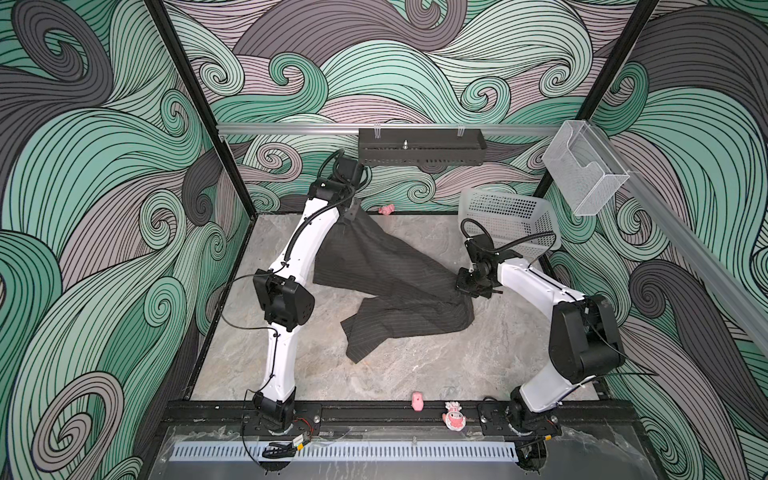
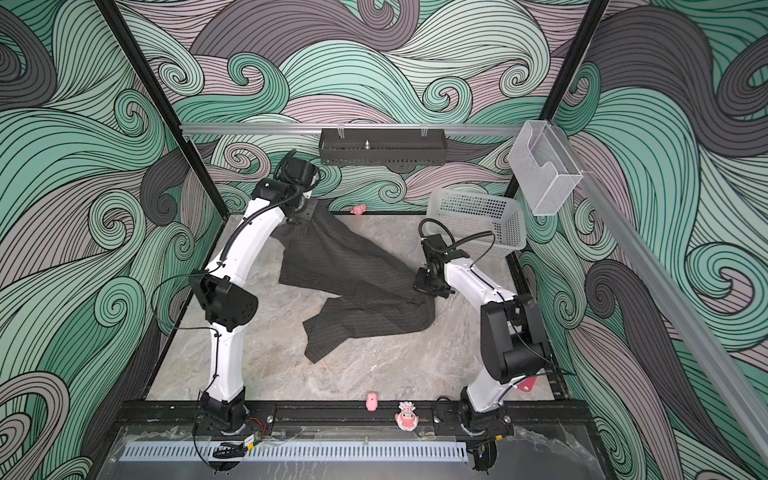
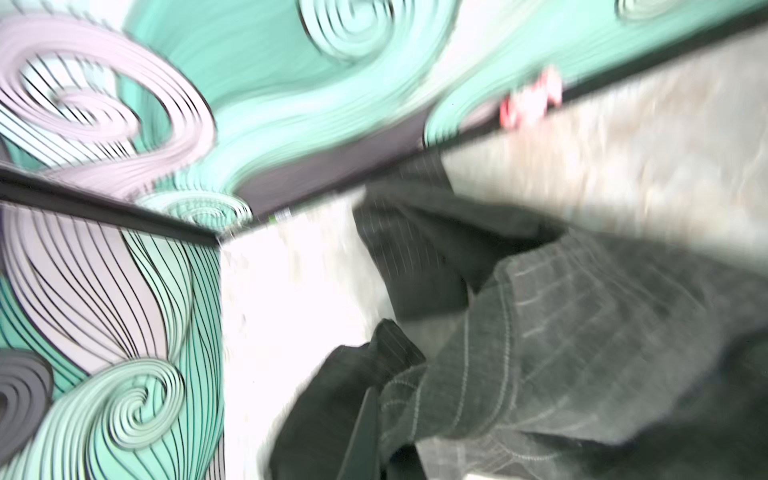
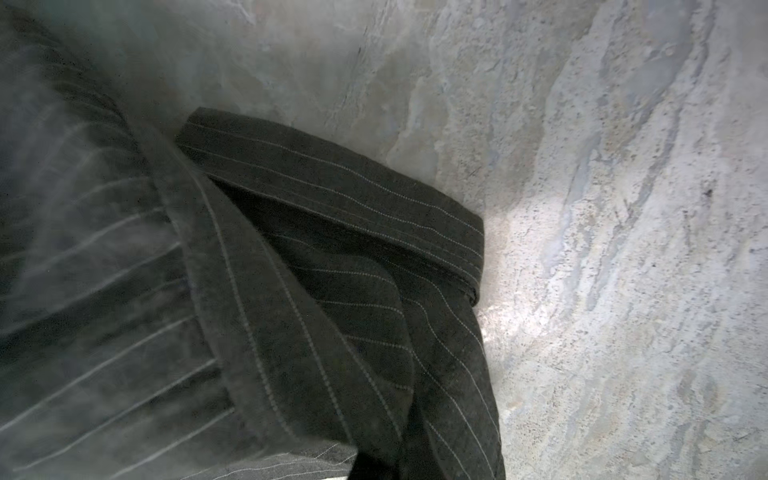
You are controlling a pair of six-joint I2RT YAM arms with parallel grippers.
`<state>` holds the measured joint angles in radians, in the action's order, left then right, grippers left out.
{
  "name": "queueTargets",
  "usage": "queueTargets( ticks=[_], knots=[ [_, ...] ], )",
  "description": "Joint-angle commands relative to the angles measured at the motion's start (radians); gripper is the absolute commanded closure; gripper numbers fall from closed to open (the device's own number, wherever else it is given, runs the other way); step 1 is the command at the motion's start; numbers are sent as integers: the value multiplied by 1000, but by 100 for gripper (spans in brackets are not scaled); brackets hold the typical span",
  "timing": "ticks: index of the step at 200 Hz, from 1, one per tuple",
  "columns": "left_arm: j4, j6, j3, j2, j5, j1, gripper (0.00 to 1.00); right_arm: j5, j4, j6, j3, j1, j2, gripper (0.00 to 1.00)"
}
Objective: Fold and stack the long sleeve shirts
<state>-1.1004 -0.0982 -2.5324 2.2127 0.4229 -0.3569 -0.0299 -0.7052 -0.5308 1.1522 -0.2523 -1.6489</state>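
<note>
Only top views are showing the claws: left claw (image 1: 350,212) and right claw (image 1: 464,291) are each clamping the shirt (image 1: 386,270), sagging between them onto the table (image 1: 415,365); wrist views are catching its pinstripes

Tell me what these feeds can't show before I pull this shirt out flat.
- Tips of the left gripper: in both top views, hidden by its own wrist and the bunched pinstriped shirt.
- Tips of the right gripper: in both top views, buried in cloth.
- The collar and buttons: not seen in any view; the folds probably cover them.
- The pink object: left wrist view, smeared by motion blur.
</note>
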Motion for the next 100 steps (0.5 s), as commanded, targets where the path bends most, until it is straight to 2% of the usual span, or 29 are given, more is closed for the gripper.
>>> queueTargets(
  ticks=[1, 17, 25, 39, 50, 74, 100],
  knots=[
    [-106, -30, -118, 150, -39, 32, 99, 32, -45, 11, 10, 11, 27, 100],
    [-71, -12, -170, 212, -51, 57, 90, 43, -58, 13, 21, 16, 33, 100],
    [-43, 4, -174, 227, -73, 69, 79, 47, -58, 10, 26, 18, 34, 100],
    [-9, 39, -174, 230, -101, 89, 54, 53, -61, 2, 42, 24, 34, 100],
    [-2, 59, -171, 213, -100, 95, 43, 63, -62, -7, 53, 26, 32, 100],
    [52, 99, -51, 70, -69, 108, 34, 77, -60, -12, 89, 29, 12, 100],
    [213, 132, 324, -211, -127, 132, 36, 69, -59, -20, 127, 28, -15, 100]
  ],
)
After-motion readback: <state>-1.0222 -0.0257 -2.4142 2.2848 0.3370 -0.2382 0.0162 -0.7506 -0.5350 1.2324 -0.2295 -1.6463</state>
